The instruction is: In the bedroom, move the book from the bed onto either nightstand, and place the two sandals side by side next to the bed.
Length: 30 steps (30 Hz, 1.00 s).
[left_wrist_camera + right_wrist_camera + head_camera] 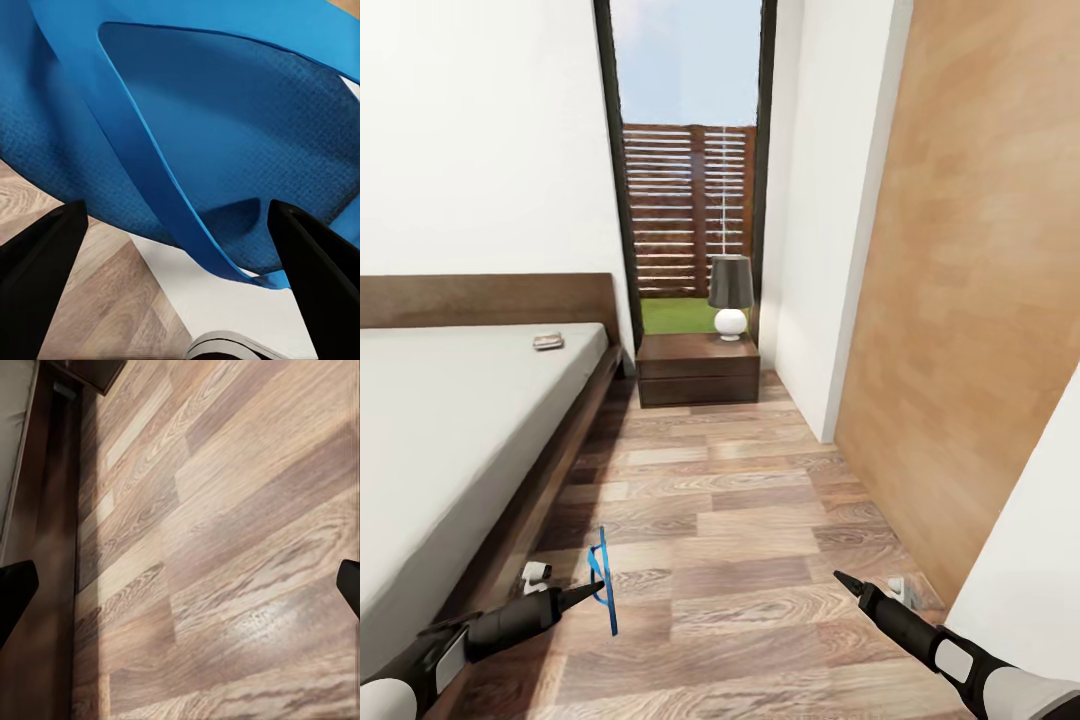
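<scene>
One blue sandal (601,578) hangs edge-up from my left gripper (592,592), pinched by its thin strap near the bed (460,420), light and floppy, while my right gripper (842,580) hovers with fingers apart.

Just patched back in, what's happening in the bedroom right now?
The left tool is holding one blue sandal by a strap, on edge, low over the wood floor beside the bed. The right tool hangs over bare floor with its fingers apart and nothing in it. The book lies on the mattress near the headboard, not yet moved. The nightstand with its lamp stands ahead under the window.
</scene>
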{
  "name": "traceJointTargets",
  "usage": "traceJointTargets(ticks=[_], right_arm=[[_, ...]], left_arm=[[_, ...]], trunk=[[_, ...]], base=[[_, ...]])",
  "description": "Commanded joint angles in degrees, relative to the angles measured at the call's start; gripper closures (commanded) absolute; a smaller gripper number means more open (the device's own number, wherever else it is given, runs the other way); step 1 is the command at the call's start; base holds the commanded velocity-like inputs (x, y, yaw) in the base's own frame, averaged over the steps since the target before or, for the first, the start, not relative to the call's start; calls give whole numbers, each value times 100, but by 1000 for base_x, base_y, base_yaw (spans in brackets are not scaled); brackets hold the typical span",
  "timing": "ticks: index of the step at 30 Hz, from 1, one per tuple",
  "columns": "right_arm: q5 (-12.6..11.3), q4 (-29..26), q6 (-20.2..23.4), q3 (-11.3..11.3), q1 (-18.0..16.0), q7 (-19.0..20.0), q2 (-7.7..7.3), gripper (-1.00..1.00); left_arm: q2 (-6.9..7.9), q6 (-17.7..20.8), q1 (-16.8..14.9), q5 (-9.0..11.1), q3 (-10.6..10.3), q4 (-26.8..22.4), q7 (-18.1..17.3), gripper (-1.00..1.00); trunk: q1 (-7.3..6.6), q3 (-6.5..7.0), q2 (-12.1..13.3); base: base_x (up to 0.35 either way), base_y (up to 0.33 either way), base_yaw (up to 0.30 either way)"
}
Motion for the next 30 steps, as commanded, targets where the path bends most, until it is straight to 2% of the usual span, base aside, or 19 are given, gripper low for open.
traceJointTargets(ticks=[1,18,30], right_arm=[[-60,20,43,30,-10,37,3,-100],[-60,20,44,36,-10,36,3,-100],[-60,20,44,36,-10,36,5,-100]], left_arm=[[3,60,0,21,-11,-1,-18,100],[3,60,0,23,-11,16,-18,100],[3,52,0,28,-10,67,-7,100]], trunk=[[-1,-6,-3],[-1,-6,-3],[-1,-6,-3]], base=[[0,153,-263],[0,144,-266],[0,33,-247]])
